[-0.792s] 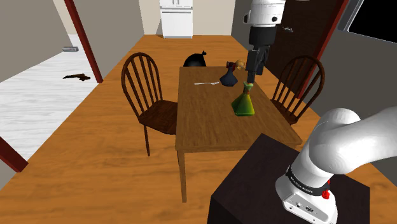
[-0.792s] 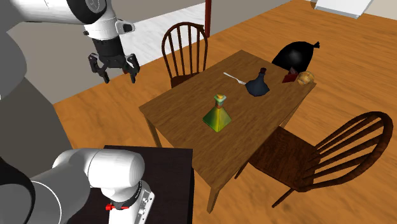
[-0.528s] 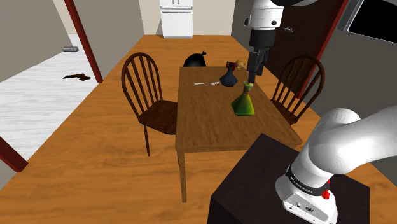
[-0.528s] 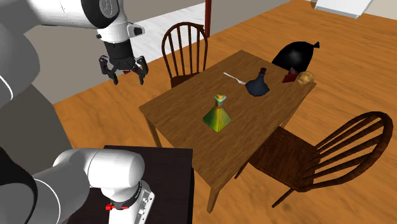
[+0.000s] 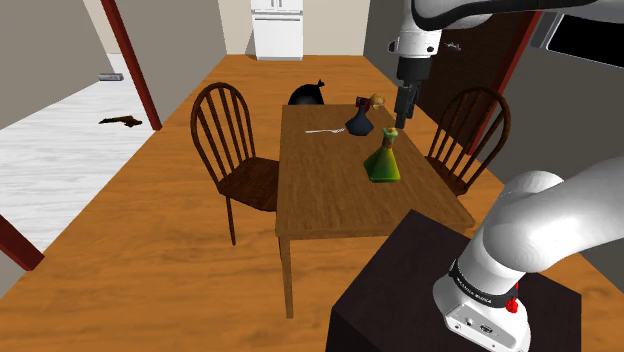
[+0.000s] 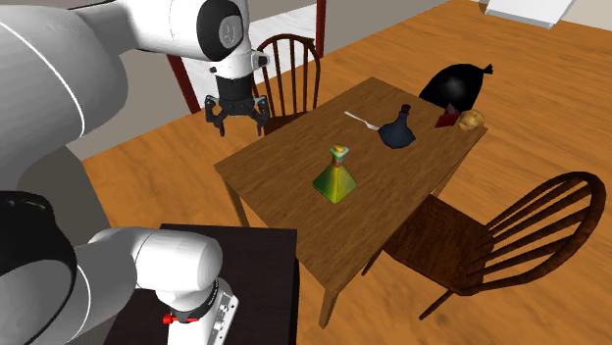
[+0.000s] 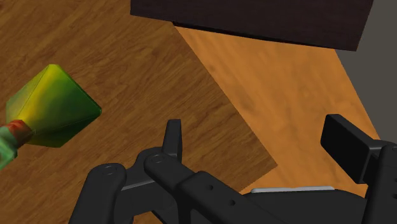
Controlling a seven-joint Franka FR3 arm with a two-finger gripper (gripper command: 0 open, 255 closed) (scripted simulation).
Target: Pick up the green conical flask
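The green conical flask stands upright on the brown table, near the edge on the shoulder view's right. Its yellow-green cone and red-banded neck are plain in the second exterior view. My black gripper hangs open in the air over the table's corner nearest the stand, apart from the flask and higher than it. In the shoulder view the gripper appears just above the flask's neck. From the wrist, the flask lies off to the side of the open gripper, outside the fingers.
A dark blue flask, a fork and a small brown lump lie at the table's far end. A black bag sits behind it. Wooden chairs flank the table. The dark stand adjoins the near edge.
The gripper has swung toward the table, moving right and slightly down in the second exterior view, and stays open. The flask has not moved.
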